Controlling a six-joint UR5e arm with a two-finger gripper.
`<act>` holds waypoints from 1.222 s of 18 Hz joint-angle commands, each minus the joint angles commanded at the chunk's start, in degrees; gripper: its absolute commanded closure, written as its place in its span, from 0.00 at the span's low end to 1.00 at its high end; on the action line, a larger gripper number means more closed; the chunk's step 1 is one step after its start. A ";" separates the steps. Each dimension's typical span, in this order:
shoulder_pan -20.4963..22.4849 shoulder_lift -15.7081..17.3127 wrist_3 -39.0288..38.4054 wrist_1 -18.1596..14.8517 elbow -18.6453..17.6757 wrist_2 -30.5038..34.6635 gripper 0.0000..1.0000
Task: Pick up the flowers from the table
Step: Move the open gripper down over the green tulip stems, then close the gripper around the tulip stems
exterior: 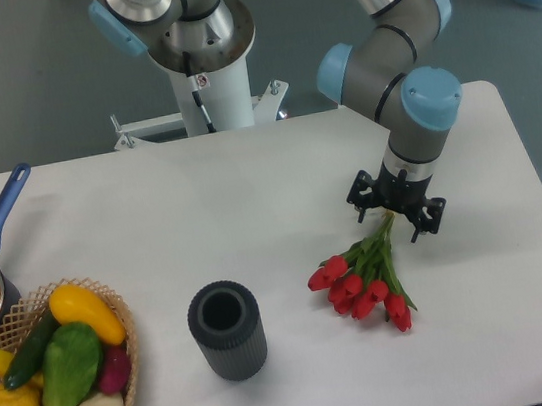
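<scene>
Red tulips | green stems | lying on white table

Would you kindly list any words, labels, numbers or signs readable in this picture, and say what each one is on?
None can be read.
A small red-and-white sticker on the white robot pedestal is too small and blurred to make out.
The tool, flowers and dark ribbed cylinder show no text.

Arm: silver-grey metal tubes with rounded grey joints | joint caps: pale blue, smooth and round | base: white column under a broad silver collar, a black cable with a red spot running down it | gripper: small, black, spiky with prongs and bracket edges
</scene>
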 joint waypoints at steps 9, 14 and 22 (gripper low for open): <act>-0.44 -0.35 -0.09 -0.18 -0.52 1.05 0.13; -0.35 -0.35 -0.09 -0.09 -0.79 1.05 0.23; -0.35 -0.26 -0.61 -0.09 -0.61 1.05 0.66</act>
